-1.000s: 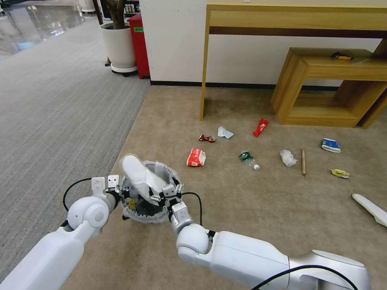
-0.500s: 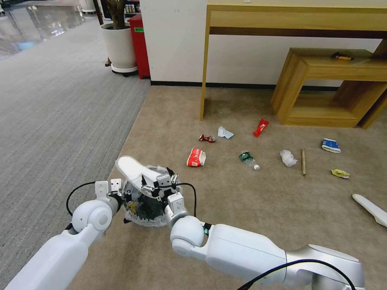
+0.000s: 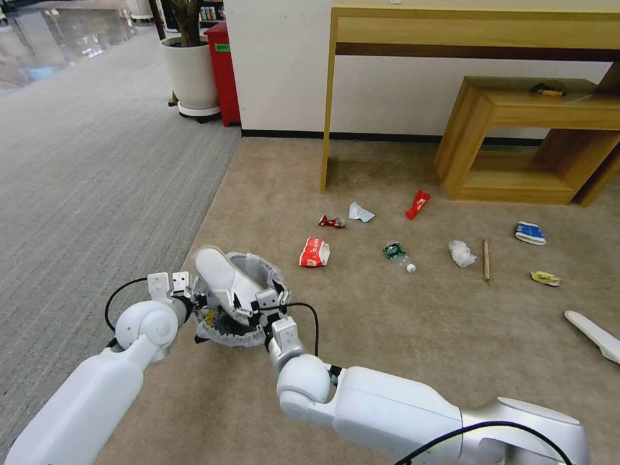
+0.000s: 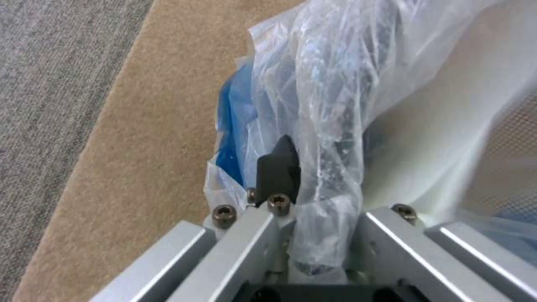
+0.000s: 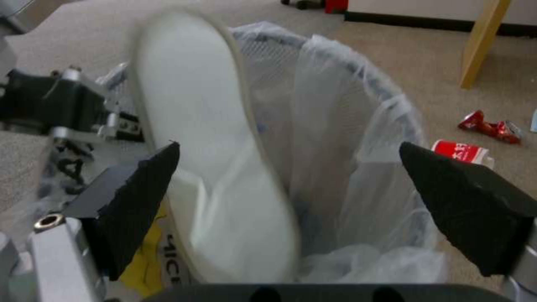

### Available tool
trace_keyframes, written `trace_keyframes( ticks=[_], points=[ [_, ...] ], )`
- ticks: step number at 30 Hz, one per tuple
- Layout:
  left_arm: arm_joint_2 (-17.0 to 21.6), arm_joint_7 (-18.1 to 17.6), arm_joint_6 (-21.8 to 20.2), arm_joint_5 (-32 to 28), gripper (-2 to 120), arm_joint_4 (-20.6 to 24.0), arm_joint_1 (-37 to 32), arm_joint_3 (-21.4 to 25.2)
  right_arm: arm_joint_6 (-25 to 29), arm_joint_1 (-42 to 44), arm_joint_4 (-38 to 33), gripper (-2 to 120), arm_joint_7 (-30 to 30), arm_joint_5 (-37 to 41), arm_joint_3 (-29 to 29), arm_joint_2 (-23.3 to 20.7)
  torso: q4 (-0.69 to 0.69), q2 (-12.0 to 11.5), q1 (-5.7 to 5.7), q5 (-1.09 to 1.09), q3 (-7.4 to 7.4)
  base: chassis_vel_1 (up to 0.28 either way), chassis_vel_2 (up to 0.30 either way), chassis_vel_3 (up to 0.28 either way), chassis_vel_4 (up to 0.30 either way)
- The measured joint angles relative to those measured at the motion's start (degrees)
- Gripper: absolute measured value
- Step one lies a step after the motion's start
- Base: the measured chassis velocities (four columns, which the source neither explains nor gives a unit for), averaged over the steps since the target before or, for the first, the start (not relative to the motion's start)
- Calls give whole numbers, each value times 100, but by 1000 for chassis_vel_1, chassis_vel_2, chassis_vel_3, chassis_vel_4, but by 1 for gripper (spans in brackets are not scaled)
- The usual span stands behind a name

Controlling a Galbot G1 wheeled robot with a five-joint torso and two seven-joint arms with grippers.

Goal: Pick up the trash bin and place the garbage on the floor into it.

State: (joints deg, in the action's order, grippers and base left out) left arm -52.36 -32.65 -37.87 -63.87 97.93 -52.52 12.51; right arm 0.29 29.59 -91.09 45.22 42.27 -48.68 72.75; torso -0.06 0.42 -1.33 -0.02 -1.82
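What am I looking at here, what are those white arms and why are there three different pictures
Those are the two arms of a wheeled robot tidying up. The wide picture comes from a camera on its head, looking down at the floor, a beige carpet. The other two come from cameras on its wrists, so they show close-ups past the fingers.

The left gripper is clamped on the rim of the trash bin, a small bin lined with a crinkled plastic bag, and holds it up. The right gripper is open right at the bin; a white slipper sits between its fingers, partly in the bin with one end poking out above the rim.

On the carpet lie a crushed red-white cup, red wrappers, a green-label bottle, a paper wad, a wooden stick, a blue-white carton, a yellow wrapper and a second slipper.
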Motion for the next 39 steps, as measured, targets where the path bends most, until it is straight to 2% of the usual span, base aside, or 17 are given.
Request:
trace_keyframes(
  ticks=[6, 12, 14, 20, 27, 30, 35, 38, 39],
  points=[
    [4, 13, -4, 4, 0, -19, -63, 6, 6, 13, -12, 100, 1, -20, 201, -2, 2, 0, 0, 1, 1, 0, 0, 0, 0],
    [32, 149, 24, 128, 0, 91, -352, 158, -23, 41, -20, 100, 58, 118, 918, -121, 2, -1, 0, 1, 1, 0, 0, 0, 0],
    [32, 149, 24, 128, 0, 91, -352, 158, -23, 41, -20, 100, 58, 118, 918, -121, 2, -1, 0, 1, 1, 0, 0, 0, 0],
    [74, 202, 47, 197, 0, 170, -494, 215, -274, 209, -195, 100, 351, 347, 1666, -675, 1, -1, 0, 2, 1, 0, 0, 0, 0],
    [66, 202, 47, 203, 0, 217, -546, 252, -271, 333, -198, 100, 358, 283, 1948, -903, 1, -1, 0, 2, 1, 0, 0, 0, 0],
    [40, 217, 63, 252, 0, 317, -681, 326, -93, 791, -166, 100, 224, -257, 2566, -1320, 2, 0, 1, 2, 1, 0, 0, 0, 0],
    [27, 222, 66, 277, 0, 381, -751, 370, 71, 1280, -269, 100, 79, -548, 3046, -1532, 2, -1, 0, 2, 1, 0, 0, 0, 0],
    [10, 223, 70, 326, 0, 493, -838, 407, 299, 2102, -377, 100, -156, -852, 3720, -1783, 1, -1, 1, 2, 1, 0, 0, 0, 0],
    [10, 223, 70, 326, 0, 493, -838, 407, 299, 2102, -377, 100, -156, -852, 3720, -1783, 1, -1, 1, 2, 1, 0, 0, 0, 0]
  ],
)
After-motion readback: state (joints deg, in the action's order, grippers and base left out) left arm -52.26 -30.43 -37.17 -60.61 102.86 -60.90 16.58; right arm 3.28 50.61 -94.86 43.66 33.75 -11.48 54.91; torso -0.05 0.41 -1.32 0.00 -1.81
